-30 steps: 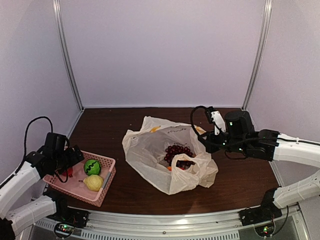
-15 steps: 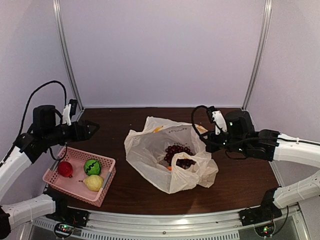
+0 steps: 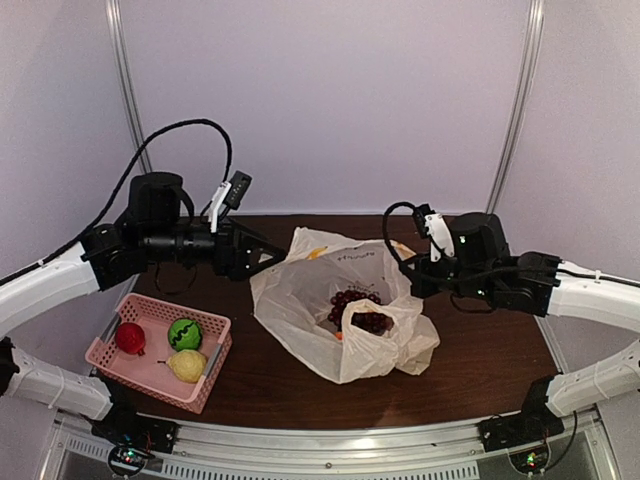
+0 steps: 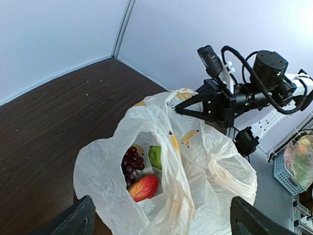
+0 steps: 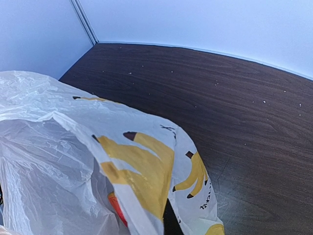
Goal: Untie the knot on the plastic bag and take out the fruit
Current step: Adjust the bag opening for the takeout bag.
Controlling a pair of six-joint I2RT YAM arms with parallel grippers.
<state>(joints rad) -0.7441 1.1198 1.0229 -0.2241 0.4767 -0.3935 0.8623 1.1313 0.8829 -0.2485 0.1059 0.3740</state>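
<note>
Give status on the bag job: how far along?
Done: thin translucent peach plastic bag open, unknotted; red apple, green striped ball and yellow pear sit in the pink perforated basket. In hand: right gripper pinches the bag rim; left gripper open, empty, beside the bag. Left: purple grapes, green pear, reddish fruit inside.

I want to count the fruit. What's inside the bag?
The bag opening shows dark grapes, a red fruit and a green fruit. Its plastic covers anything deeper.
</note>
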